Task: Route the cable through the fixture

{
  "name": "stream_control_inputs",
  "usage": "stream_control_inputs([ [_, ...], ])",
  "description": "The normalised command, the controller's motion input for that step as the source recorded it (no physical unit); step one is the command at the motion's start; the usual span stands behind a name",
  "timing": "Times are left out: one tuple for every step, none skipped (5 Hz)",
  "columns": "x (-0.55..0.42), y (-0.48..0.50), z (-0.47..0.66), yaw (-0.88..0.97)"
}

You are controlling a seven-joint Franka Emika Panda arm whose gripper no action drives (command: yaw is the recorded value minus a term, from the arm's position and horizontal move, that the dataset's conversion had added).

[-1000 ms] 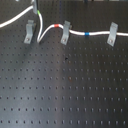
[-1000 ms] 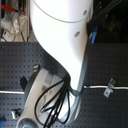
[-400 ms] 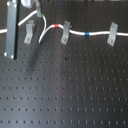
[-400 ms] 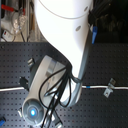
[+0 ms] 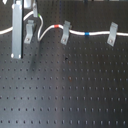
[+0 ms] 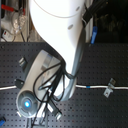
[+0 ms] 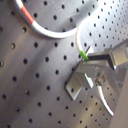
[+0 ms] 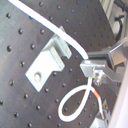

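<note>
The white cable [image 5: 75,32] runs across the back of the black perforated board, with a red band [image 5: 58,26] and a blue band [image 5: 89,34]. It passes two grey clips [image 5: 65,34] [image 5: 112,34]. The fixture [image 5: 30,33], a slanted grey clip, stands at the first exterior view's left. My gripper [image 5: 30,16] is above it, shut on the cable at the green band [image 7: 83,55]. In the second wrist view the cable [image 8: 60,35] crosses just past the fixture's [image 8: 47,62] top edge. I cannot tell whether it sits in the hook.
A slack loop of cable [image 5: 43,35] hangs between the fixture and the middle clip. In the second exterior view the white arm [image 6: 57,35] and its dark hoses hide most of the board; only the cable [image 6: 95,86] and one clip [image 6: 109,89] show.
My gripper has come down with the cable toward the leftmost clip. The loop of cable beside it has slackened a little. The other two clips have not moved.
</note>
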Motion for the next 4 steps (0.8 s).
stream_control_inputs([
  [-0.239,0.009,0.19,-0.71],
  [-0.220,0.132,0.18,-0.70],
  [-0.234,0.260,0.12,-0.67],
  [-0.028,0.109,0.05,0.00],
])
